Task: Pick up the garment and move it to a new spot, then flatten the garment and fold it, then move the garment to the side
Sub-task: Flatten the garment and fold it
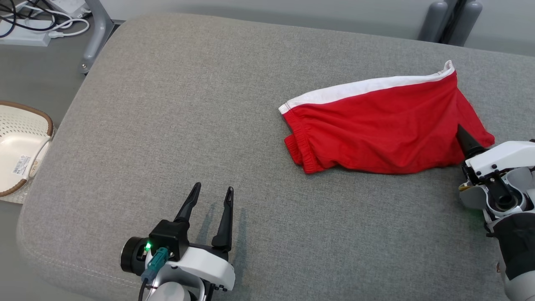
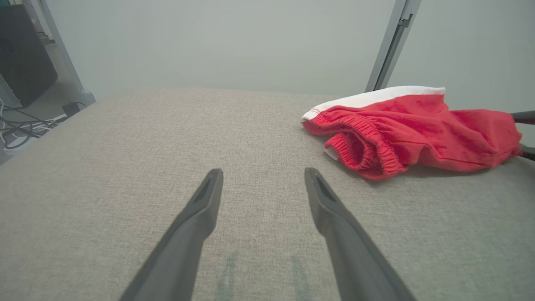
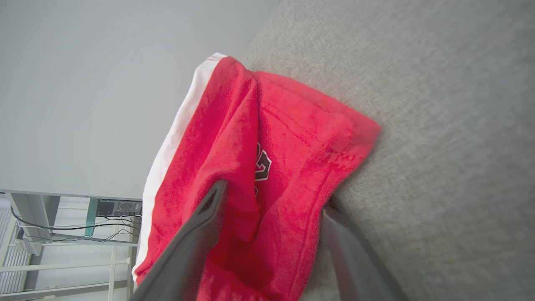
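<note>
Toward the far right of the grey cushion (image 1: 188, 104) we find the garment (image 1: 384, 133), red shorts lying loosely doubled and rumpled, which would suit a garment just set down or one already folded and put aside. We judge it light, limp, grippy knit. It will sag and trail from any single pinch, so a hold belongs on a thick edge such as the red elastic waistband (image 1: 368, 88). Our right gripper (image 3: 273, 196) stands wide, straddling the garment's right-hand end, one finger lying on the cloth, clamping nothing. Our left gripper (image 1: 213, 187) is likewise spread wide, over bare cushion well apart from the garment.
</note>
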Controlling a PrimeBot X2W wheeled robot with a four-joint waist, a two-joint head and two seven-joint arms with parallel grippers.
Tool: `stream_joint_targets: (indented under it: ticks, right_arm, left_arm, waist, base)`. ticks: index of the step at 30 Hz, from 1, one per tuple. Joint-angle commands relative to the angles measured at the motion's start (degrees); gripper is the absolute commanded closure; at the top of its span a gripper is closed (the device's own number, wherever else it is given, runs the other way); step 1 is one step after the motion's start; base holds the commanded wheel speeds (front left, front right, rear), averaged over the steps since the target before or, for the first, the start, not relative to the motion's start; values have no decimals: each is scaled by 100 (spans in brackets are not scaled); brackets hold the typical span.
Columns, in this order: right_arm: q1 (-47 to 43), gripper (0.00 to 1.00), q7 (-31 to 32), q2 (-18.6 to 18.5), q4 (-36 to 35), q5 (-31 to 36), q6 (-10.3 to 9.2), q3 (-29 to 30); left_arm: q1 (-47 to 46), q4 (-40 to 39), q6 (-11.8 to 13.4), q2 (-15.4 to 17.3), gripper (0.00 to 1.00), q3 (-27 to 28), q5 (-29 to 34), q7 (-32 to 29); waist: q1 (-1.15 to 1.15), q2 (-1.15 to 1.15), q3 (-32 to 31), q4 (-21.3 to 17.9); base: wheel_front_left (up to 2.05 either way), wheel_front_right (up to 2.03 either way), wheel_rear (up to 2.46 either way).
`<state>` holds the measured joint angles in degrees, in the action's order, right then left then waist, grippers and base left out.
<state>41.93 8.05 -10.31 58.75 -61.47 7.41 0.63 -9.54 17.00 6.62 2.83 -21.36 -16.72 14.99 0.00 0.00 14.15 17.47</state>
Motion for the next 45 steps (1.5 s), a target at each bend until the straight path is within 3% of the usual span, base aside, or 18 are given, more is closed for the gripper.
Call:
stream_joint_targets:
  ticks: [1,21,31,33,34,35,45]
  right_arm:
    - [-69,0,57,104,73,-121,14,-65]
    - [-64,0,120,101,-264,-1114,14,-110]
    - [262,0,-38,-124,443,-859,14,-465]
    - [356,59,-102,-149,665,-766,11,-536]
    - [399,73,-158,-155,772,-723,8,-571]
    - [444,100,-210,-160,865,-681,7,-601]
    - [558,100,-673,-128,1333,-583,3,-642]
  left_arm:
    - [-67,-19,32,20,0,21,6,23]
    - [-138,31,-40,20,0,-51,25,23]
    - [-163,-7,9,21,0,-109,-45,23]
    - [-155,-12,27,20,0,-116,-72,22]
    - [-147,-12,31,21,0,-121,-87,22]
    - [-136,-11,35,21,0,-123,-101,22]
    - [-28,70,6,20,0,-104,-151,22]
  waist:
    - [0,0,15,-17]
    - [0,0,107,91]
    - [0,0,162,220]
    - [0,0,154,232]
    - [0,0,146,235]
    - [0,0,135,235]
    - [0,0,-62,101]
  base:
    - [0,0,0]
    - [0,0,0]
    - [0,0,0]
    - [0,0,0]
    - [0,0,0]
    - [0,0,0]
    - [0,0,0]
